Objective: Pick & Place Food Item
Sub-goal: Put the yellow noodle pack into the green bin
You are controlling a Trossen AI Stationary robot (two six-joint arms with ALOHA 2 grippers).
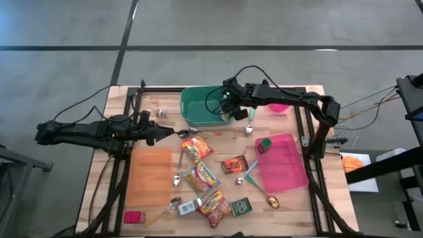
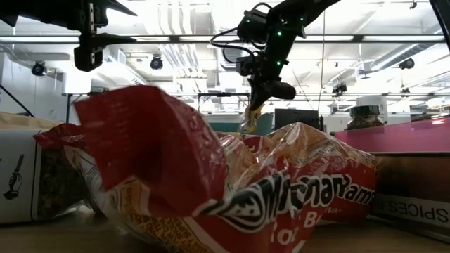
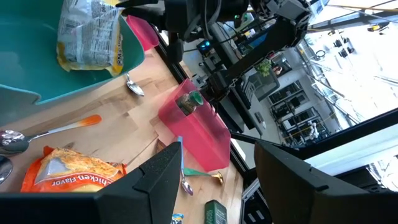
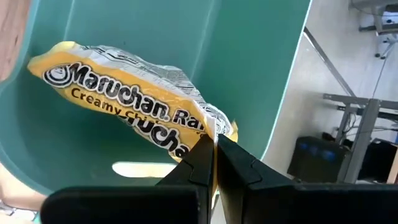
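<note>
My right gripper (image 4: 214, 152) is pinched on the edge of the yellow Maruchan ramen packet (image 4: 124, 102), holding it over the teal bin (image 4: 249, 56). I judge the packet light, crinkly and slippery, with brittle noodles inside, so the sealed edge is the place to grip. The bin looks otherwise empty. The pink tray (image 1: 287, 162) holds a green-capped spice jar (image 1: 264, 145). My left gripper (image 1: 173, 134) waits with fingers apart over the table's left side.

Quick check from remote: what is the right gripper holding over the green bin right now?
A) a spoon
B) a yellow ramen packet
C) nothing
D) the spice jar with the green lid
B: the right gripper is pinched shut on the edge of the yellow ramen packet, which hangs inside the green bin.
</note>
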